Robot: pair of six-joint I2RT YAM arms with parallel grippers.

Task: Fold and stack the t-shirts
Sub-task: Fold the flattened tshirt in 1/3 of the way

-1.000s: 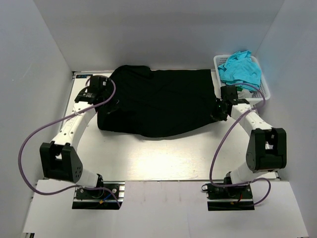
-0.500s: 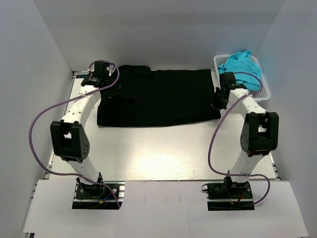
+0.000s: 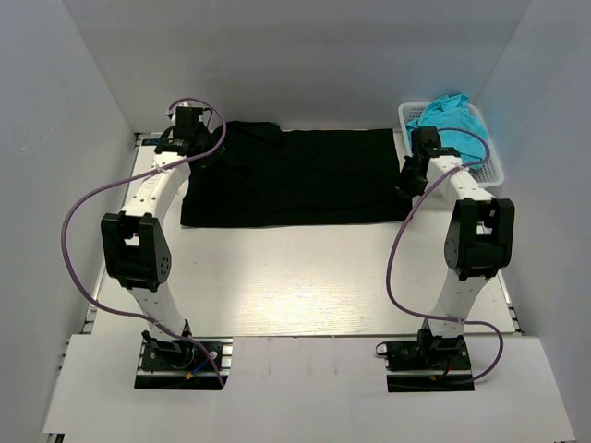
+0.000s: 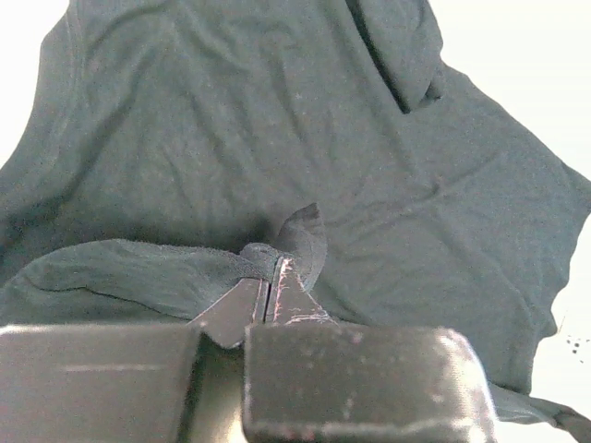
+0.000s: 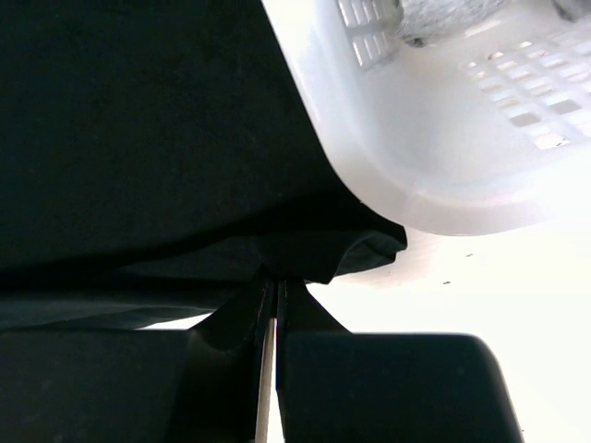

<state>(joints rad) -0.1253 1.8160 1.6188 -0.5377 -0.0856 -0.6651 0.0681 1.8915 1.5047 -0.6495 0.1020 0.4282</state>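
A black t-shirt (image 3: 295, 180) lies folded over into a wide band across the far half of the table. My left gripper (image 3: 189, 148) is shut on its cloth at the far left; in the left wrist view the closed jaws (image 4: 270, 277) pinch a bunched fold of the shirt (image 4: 277, 138). My right gripper (image 3: 411, 180) is shut on the shirt's right edge; in the right wrist view the closed jaws (image 5: 275, 286) grip the dark hem (image 5: 138, 138). A turquoise t-shirt (image 3: 448, 120) lies crumpled in the basket.
A white plastic basket (image 3: 494, 166) stands at the far right corner, its rim right next to my right gripper (image 5: 416, 175). White walls enclose the table on three sides. Purple cables loop from both arms.
Both grippers have carried the shirt's near edge away toward the back of the table, folding it over. The shirt's front edge is now straight and farther back.
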